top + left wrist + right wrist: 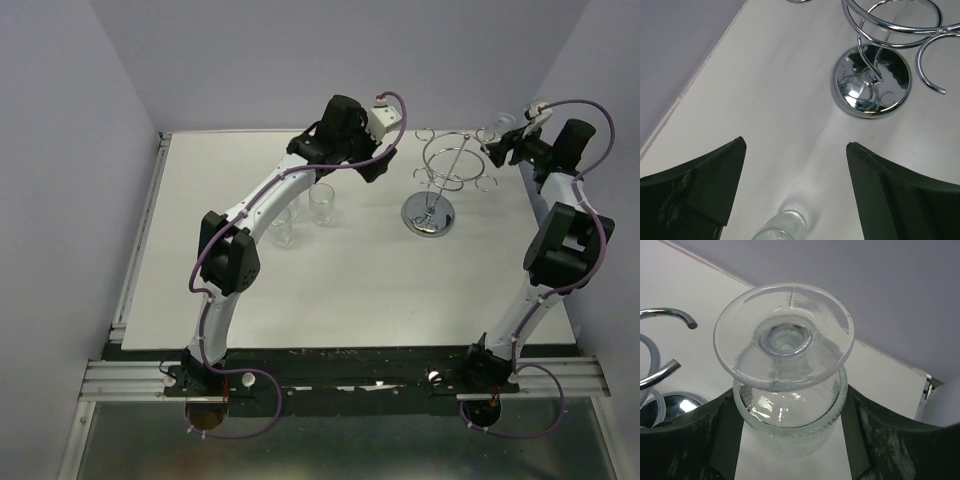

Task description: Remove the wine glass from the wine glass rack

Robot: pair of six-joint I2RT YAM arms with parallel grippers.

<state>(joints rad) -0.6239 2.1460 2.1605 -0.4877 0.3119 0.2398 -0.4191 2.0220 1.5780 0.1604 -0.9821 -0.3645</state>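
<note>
Over the far right of the tabletop [350,290], the right fingers [685,440] stand partly open, gripping the bowl of the wine glass [785,340]. It hangs upside down, foot uppermost, just beside the wine glass rack [428,215], apart from its hooks. The left fingers [690,190] gape wide and empty near the rack's mirrored base.

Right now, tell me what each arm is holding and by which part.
The right gripper holds the wine glass upside down, jaws across its bowl. The left gripper, open, holds nothing.
</note>
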